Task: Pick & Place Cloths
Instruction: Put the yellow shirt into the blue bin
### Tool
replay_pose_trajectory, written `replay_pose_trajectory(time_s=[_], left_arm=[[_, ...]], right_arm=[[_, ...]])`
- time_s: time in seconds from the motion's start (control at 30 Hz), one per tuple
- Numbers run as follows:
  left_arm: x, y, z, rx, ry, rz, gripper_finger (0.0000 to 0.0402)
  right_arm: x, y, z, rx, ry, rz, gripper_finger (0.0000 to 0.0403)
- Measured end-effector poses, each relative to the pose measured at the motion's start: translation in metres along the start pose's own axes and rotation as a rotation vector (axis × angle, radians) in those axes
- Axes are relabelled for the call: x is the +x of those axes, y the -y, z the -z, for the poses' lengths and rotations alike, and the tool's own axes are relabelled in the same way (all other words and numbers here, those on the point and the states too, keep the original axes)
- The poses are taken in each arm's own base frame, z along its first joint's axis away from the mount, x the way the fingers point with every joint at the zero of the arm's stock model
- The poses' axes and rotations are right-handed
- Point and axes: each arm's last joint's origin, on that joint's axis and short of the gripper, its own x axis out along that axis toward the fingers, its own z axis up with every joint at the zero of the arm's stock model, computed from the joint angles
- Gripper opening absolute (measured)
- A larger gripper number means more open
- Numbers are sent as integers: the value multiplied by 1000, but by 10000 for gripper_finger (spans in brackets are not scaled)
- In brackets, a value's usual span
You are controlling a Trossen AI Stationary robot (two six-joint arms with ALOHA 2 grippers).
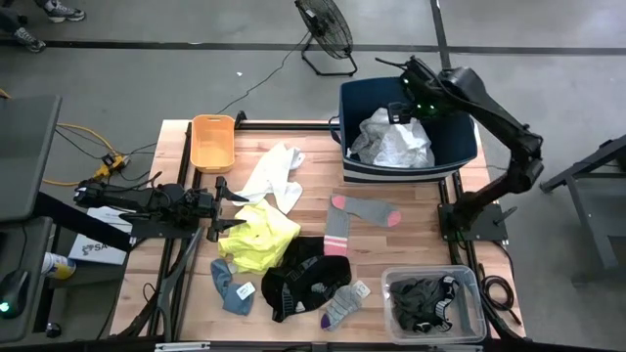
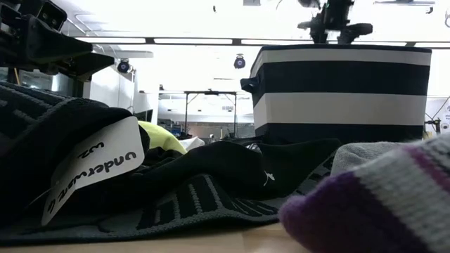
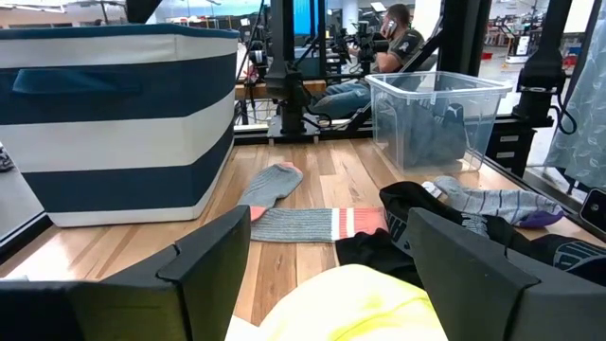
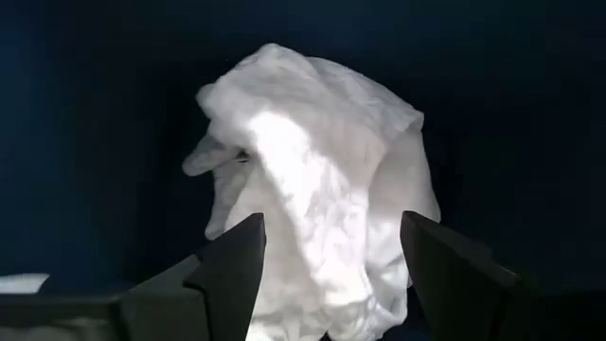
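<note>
right end effector spread above the white cloth in the navy tub; left end effector spread.

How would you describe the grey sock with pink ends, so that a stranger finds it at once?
Start at the navy striped tub. Just in front of it, on bare wood, lies the grey sock, bent like an L. Unlike nearby cloths, it has pink toe, heel and cuff band.

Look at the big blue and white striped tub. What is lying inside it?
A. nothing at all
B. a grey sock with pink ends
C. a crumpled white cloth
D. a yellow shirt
C, because a crumpled white cloth lies inside the striped tub, right below the open right gripper, and the right wrist view shows the same white cloth against the tub's dark inside.
</note>
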Motion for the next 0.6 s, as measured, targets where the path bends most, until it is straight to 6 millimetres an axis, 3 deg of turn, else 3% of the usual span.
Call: replay_pose_trajectory(time_s=[0.23,0.6], left_arm=[[0,0,0,0,0,0,281],[0,0,-5,-6,41,-5,281]], right_arm=[[-29,-16,30,-78,87,-59,237],[-53,-54,71,-180,211,-157,237]])
